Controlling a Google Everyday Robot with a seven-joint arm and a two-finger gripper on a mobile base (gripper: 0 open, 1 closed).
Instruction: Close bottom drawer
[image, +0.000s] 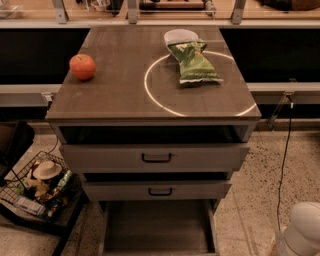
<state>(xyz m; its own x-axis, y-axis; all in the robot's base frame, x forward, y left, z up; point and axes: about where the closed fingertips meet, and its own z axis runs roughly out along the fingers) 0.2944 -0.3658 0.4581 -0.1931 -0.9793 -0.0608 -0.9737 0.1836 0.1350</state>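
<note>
Down at the lower right corner of your view sits the pincer (301, 231), showing only as a white rounded body cut off by the frame edge; you cannot tell whether it is released or clenched. It is off to the right of the cabinet, apart from it, with speckled floor (250, 200) between the two. A dark cable (286, 150) hangs down just above it. To its left you have the bottom drawer (156, 231), pulled well out toward you, its long shallow tray open to view and its front running off the bottom of the frame. Just above that, the middle drawer (157, 190) stands out a little, with its small black handle (160, 191) facing you. Above it the top drawer (155, 157) also stands out somewhat, leaving a dark gap beneath the bench (115, 100). On the bench you see a white painted ring (150, 90). A green snack bag (194, 62) lies across its upper part, touching a white bowl (180, 35) behind it. A red-orange fruit (82, 66) rests well apart on the left side. On the floor left of the cabinet a wire basket (37, 187) holds assorted items you cannot make out clearly.
</note>
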